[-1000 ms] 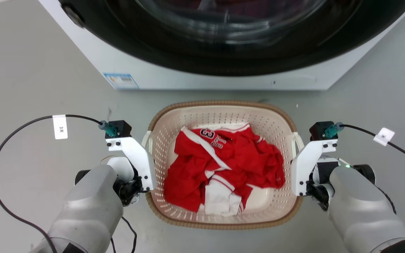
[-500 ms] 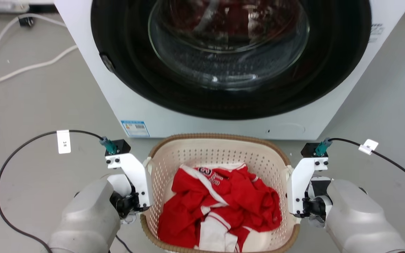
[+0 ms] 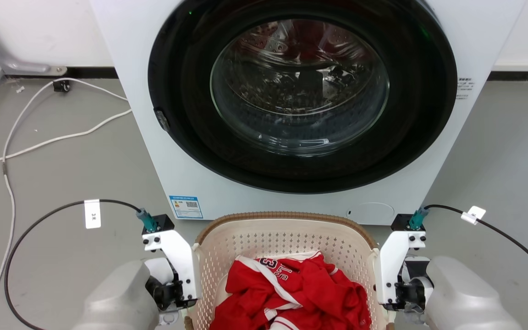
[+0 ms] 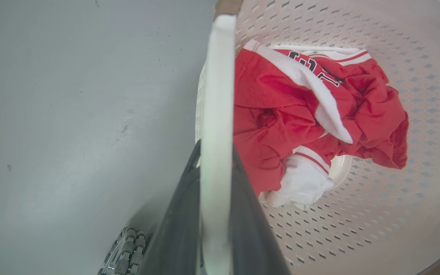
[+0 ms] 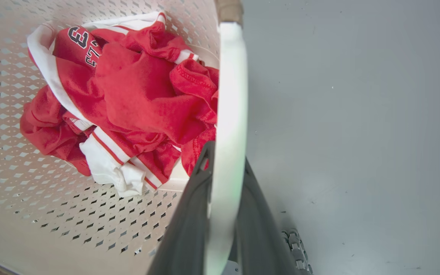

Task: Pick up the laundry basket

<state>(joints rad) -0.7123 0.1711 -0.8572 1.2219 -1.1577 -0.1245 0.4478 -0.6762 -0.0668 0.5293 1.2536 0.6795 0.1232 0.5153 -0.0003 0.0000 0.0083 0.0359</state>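
Clamping both pincers on the cream-white perforated plastic laundry basket (image 3: 287, 240) with its brown woven-look rim, I hold it just in front of the white front-loading washing machine (image 3: 255, 204) with its round dark glass door. My left gripper (image 4: 216, 152) has its dark fingers pressed on either side of one white side handle (image 4: 218, 84). My right gripper (image 5: 225, 152) pinches the opposite handle (image 5: 232, 84) the same way. A crumpled red-and-white jersey (image 3: 300, 293) lies inside the basket.
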